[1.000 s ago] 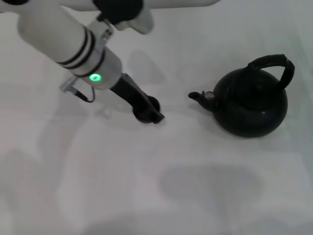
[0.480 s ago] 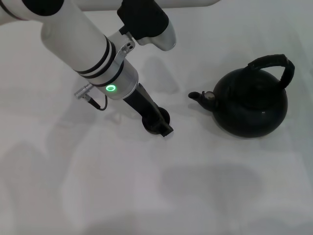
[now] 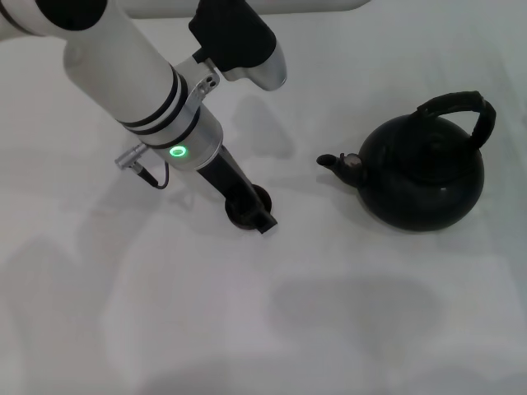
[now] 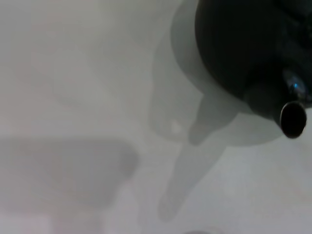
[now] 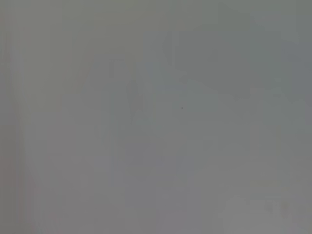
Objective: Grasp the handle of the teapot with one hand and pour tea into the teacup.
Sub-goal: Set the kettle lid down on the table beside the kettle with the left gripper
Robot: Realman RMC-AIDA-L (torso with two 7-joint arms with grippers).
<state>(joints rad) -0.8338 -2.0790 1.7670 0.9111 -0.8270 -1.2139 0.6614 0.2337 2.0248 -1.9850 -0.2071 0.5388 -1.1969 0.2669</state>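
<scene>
The teapot (image 3: 424, 177) stands on the right of the white table, its short spout (image 3: 333, 162) pointing left. Its black arched handle (image 3: 461, 107) rises over its top, and nothing grips it. The small black teacup (image 3: 263, 197) sits left of the spout, partly covered by my left gripper (image 3: 254, 210), whose dark fingers are closed on it from above. In the left wrist view the teapot (image 4: 243, 44) and its spout mouth (image 4: 292, 119) show close by. My right gripper is out of view; the right wrist view shows only a plain grey surface.
The white table (image 3: 346, 329) lies bare around the pot and cup. My left arm (image 3: 140, 74) reaches in from the upper left. A white edge runs along the far side of the table.
My left gripper moved right and nearer with the teacup in it, then drew back a little to the left. The teapot has not moved.
</scene>
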